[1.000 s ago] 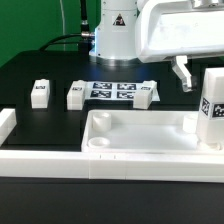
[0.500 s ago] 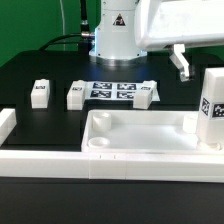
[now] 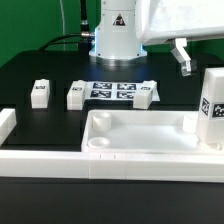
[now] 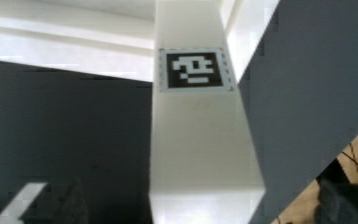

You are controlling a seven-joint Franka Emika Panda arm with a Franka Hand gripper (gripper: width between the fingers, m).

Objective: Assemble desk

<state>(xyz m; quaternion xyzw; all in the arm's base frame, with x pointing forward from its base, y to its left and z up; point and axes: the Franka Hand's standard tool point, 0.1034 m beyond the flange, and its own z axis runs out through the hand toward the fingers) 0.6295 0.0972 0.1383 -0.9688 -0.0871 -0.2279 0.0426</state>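
Note:
The white tabletop (image 3: 140,135) with its raised rim lies at the front of the table. One white square leg (image 3: 211,108) stands upright at the tabletop's corner on the exterior view's right, tag facing out. Three more legs lie on the black table behind: one (image 3: 40,93), a second (image 3: 77,96) and a third (image 3: 146,95). My gripper (image 3: 185,66) hangs above the standing leg, apart from it, open and empty. The wrist view shows the tagged leg (image 4: 197,130) running lengthwise beside a dark finger (image 4: 314,110).
The marker board (image 3: 112,91) lies flat between the loose legs. Low white border rails run along the front (image 3: 50,163) and the exterior view's left (image 3: 8,122). The robot base (image 3: 117,35) stands at the back.
My gripper has risen step by step, away from the top of the standing leg. The leg and the other parts have not moved.

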